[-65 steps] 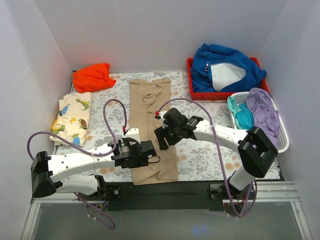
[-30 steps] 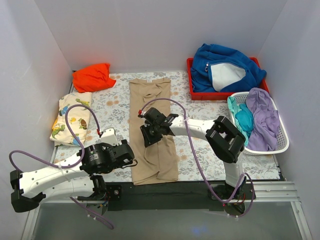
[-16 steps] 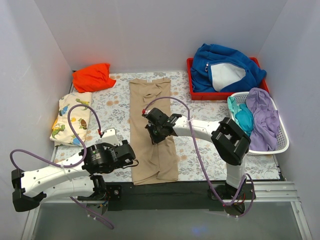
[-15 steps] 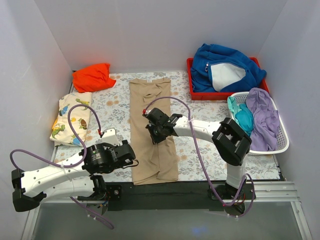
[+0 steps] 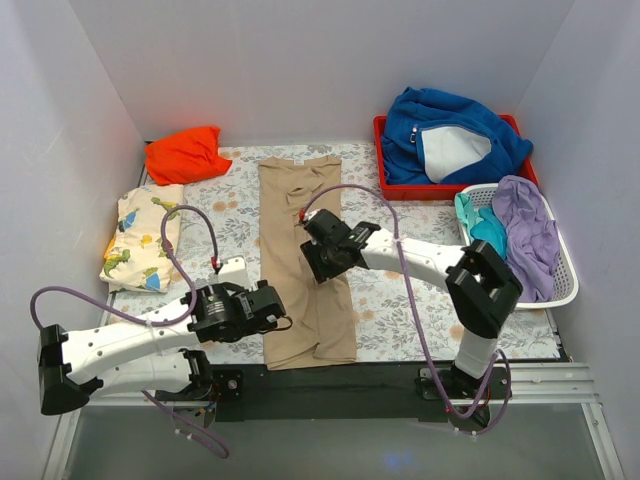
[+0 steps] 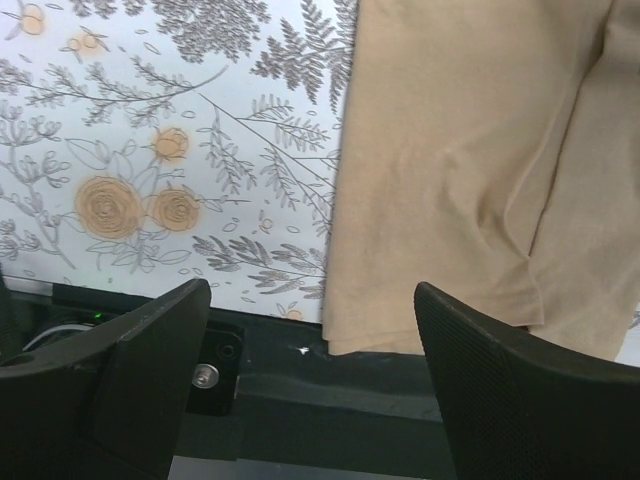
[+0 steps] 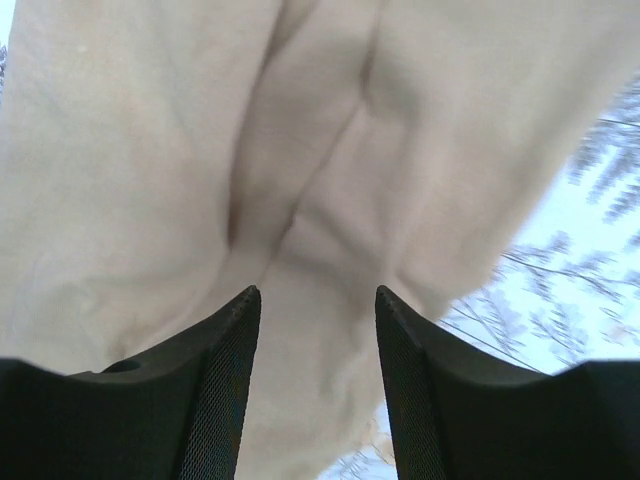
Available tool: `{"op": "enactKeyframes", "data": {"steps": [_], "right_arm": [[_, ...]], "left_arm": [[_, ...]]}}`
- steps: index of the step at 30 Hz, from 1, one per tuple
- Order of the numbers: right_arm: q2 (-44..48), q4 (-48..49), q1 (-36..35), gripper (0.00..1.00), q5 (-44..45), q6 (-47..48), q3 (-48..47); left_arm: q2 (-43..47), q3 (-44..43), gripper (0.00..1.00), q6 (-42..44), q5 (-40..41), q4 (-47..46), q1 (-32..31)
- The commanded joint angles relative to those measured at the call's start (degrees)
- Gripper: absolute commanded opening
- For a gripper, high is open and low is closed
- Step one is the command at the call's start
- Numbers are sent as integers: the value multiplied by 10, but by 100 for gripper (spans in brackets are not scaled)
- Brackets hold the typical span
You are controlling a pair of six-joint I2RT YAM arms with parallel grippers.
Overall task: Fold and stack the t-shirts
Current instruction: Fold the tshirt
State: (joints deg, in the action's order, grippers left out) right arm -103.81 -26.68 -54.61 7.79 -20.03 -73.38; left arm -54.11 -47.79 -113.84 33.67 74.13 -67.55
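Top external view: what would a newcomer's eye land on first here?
The long tan pair of trousers catches the eye first, folded into a strip down the middle of the floral table. The right pincer is open over its middle and the left pincer is open by its near-left edge. Next come the bulky blue fleece heaped in the red tray at the far right, and the bright orange t-shirt bunched in the far-left corner.

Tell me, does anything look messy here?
The orange t-shirt sits scrunched in the far left corner, unlike the flat dinosaur t-shirt. The blue fleece bulges over its red bin.
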Motion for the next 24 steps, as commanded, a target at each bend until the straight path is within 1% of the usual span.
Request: {"op": "enactKeyframes", "data": {"steps": [1, 2, 3, 4, 5, 6, 7, 8, 10, 11, 14, 18, 19, 22, 24], "right_arm": [[76, -28, 41, 56, 17, 14, 11], [90, -35, 49, 56, 22, 15, 20], [122, -38, 50, 59, 24, 16, 50], [139, -38, 54, 62, 21, 15, 66], [153, -37, 62, 63, 7, 13, 79], [181, -38, 64, 65, -2, 11, 111], [194, -39, 65, 65, -15, 1, 125], [208, -39, 68, 65, -41, -4, 142], [248, -39, 67, 65, -73, -30, 189], [260, -36, 67, 65, -123, -39, 204], [306, -26, 57, 64, -189, -75, 270], [381, 3, 33, 64, -234, -132, 348], [392, 11, 30, 63, -244, -142, 374], [427, 30, 17, 63, -259, -179, 404], [446, 49, 9, 63, -262, -198, 423]], "left_arm": [[-30, -17, 83, -13, -23, -42, 4], [-39, -5, 85, -8, -45, -48, 3], [-53, 6, 85, -9, -61, -51, 3], [-53, 18, 85, -5, -103, -73, 4], [-49, 33, 86, -3, -127, -91, 3], [-30, 64, 86, -6, -148, -107, 3], [-18, 77, 87, -6, -187, -140, 3], [-3, 91, 90, -10, -199, -149, 4], [36, 117, 90, -18, -230, -158, 3], [46, 126, 90, -22, -241, -161, 3], [73, 159, 90, -24, -271, -180, 2], [88, 191, 90, -16, -293, -219, 2], [90, 210, 91, -14, -299, -242, 3], [86, 226, 91, -16, -303, -263, 2], [87, 235, 91, -19, -288, -266, 2]]}}
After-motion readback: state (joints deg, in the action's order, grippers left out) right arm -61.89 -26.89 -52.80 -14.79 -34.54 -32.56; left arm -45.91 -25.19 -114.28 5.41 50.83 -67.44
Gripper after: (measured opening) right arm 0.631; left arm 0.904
